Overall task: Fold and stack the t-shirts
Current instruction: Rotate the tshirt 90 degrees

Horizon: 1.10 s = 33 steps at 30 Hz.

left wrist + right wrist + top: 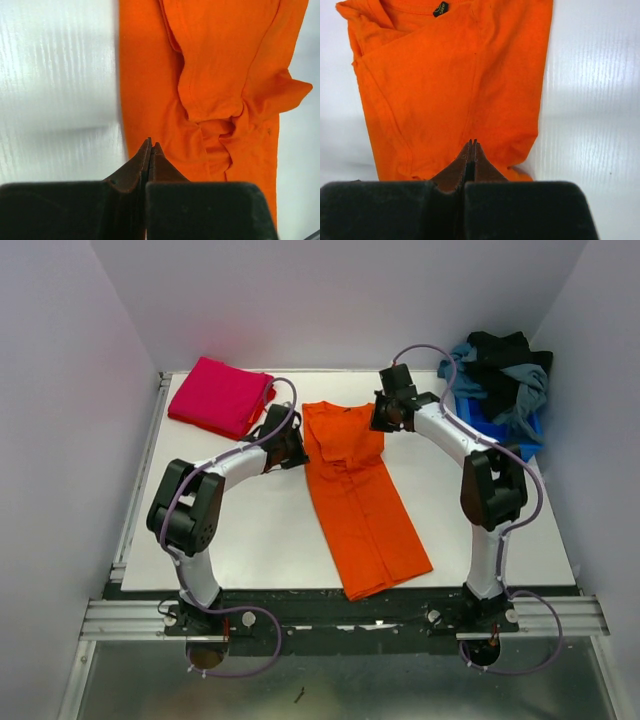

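**A:** The orange t-shirt (365, 500) is laid down the middle of the bench (250, 530), folded lengthwise into a long strip. The collar end is turned toward the far edge and the hem end is brought right to the near edge.

**B:** And the pink t-shirt (220, 395) is seen folded to a rectangle at the far left corner, well apart from the orange one.

**A:** The left fingers (151, 149) are pressed fully together at the strip's left side, up by the collar end. No cloth is seen pinched between them.

**B:** The same is seen opposite: the right fingers (471, 146) are shut tight over the strip's right side, with nothing gripped.

**A:** A blue bin (505, 430) heaped with dark and grey-blue clothes (500, 365) is parked at the far right corner
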### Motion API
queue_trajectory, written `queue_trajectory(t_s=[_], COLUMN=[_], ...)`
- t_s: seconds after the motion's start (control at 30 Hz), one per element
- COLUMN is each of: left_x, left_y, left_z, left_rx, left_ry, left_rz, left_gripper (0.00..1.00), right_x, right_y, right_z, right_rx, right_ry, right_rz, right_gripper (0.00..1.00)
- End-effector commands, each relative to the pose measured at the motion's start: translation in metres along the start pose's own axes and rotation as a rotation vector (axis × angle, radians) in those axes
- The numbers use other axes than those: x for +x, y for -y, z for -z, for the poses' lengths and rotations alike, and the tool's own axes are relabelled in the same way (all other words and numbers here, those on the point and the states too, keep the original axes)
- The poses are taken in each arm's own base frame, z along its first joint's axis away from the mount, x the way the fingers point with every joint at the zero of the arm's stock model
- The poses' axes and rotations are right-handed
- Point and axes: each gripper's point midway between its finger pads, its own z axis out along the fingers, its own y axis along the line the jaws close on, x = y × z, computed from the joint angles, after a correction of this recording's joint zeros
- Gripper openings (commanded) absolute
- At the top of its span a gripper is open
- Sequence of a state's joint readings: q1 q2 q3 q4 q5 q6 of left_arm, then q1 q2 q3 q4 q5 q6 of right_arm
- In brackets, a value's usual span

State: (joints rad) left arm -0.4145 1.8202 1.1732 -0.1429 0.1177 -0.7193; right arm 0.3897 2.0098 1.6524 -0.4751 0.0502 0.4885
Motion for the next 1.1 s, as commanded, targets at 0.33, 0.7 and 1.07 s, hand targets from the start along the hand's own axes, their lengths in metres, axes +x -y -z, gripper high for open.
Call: queue_trajectory(t_s=[0.33, 0.7, 1.07], left_x=[-0.028, -0.053, -0.067], left_y=[-0.017, -0.028, -0.012], left_z=[-0.008, -0.036, -0.08], left_rx=[-0.082, -0.116, -0.061], left_ry=[0.073, 0.09, 0.055], left_rz=[0.008, 0.036, 0.057], left_gripper=[0.0, 0.0, 0.0], right_x=[0.034, 0.031, -0.009], right_y=[0.034, 0.082, 0.101], right_z=[-0.064, -0.089, -0.104], right_rx=[0.094, 0.194, 0.144], right_ry=[-0.196, -0.225, -0.199], right_rz=[0.002, -0.083, -0.159], right_gripper=[0.01, 0.01, 0.01])
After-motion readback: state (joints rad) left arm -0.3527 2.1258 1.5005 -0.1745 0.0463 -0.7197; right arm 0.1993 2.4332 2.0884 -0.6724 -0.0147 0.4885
